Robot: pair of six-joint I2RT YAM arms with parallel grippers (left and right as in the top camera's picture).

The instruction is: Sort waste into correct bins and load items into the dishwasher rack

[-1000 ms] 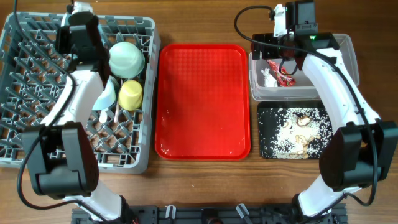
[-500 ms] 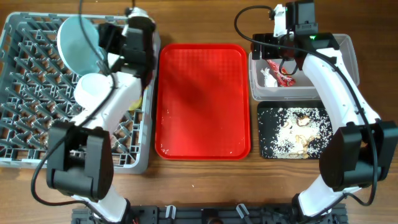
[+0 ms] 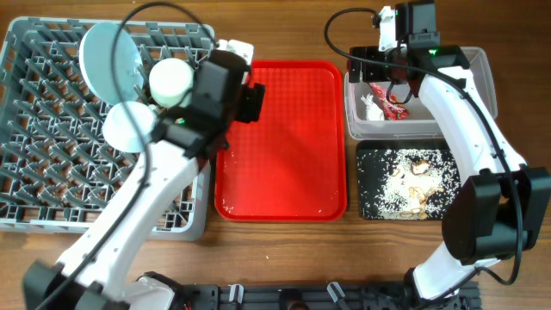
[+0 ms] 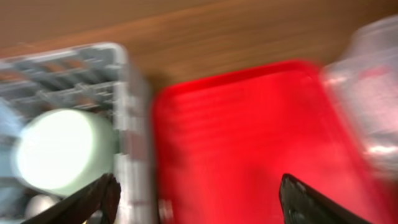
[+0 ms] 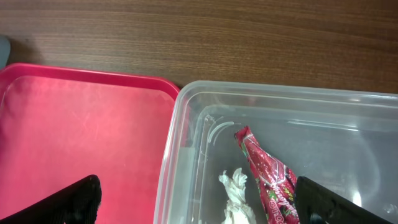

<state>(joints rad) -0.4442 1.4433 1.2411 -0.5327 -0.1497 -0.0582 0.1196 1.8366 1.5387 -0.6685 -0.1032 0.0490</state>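
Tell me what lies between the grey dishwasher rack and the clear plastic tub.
The flat red tray lies between the rack and the tub, seen in the overhead view; the left pincer hangs over its left edge.

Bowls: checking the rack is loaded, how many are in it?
2. One bowl sits near the rack's right wall, next to the plate; the other bowl lies left of it, nearer the robot, beside the left arm. The arm may hide more.
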